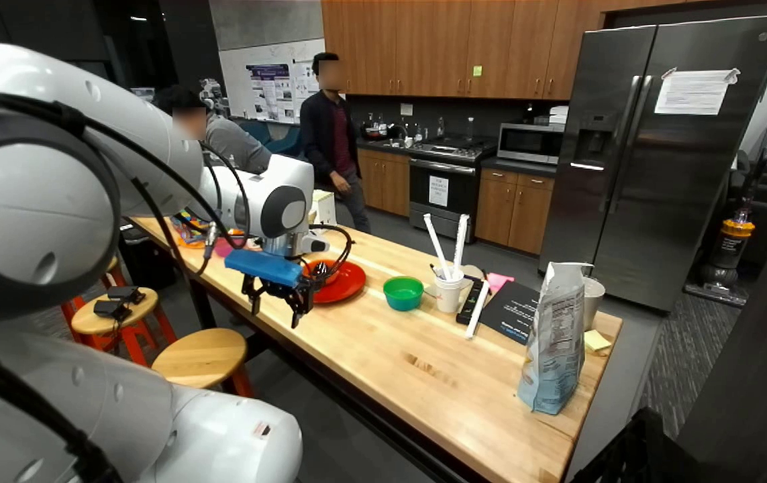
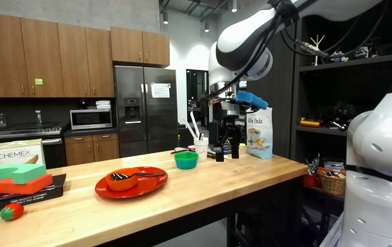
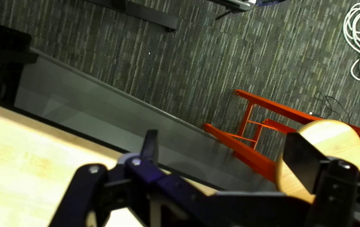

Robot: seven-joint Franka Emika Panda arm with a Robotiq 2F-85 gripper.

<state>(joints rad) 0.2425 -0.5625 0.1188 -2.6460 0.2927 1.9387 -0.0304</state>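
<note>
From where I stand, the robot's hand [image 1: 274,318] hangs over the edge of the counter [image 1: 370,342], its fingers spread wide with nothing between them; the wrist view shows a stool [image 3: 337,142] below one side. Nearest, as far as I can judge, are a red plate [image 2: 154,183] bearing an orange bowl [image 2: 122,184] with a black utensil [image 2: 149,175] in it, and, apart from those, a green bowl [image 2: 186,163], all on the counter. I'd call this a free-handed stage, no grasp made; taking hold of one would call for shifting inward above it, then lowering.
</note>
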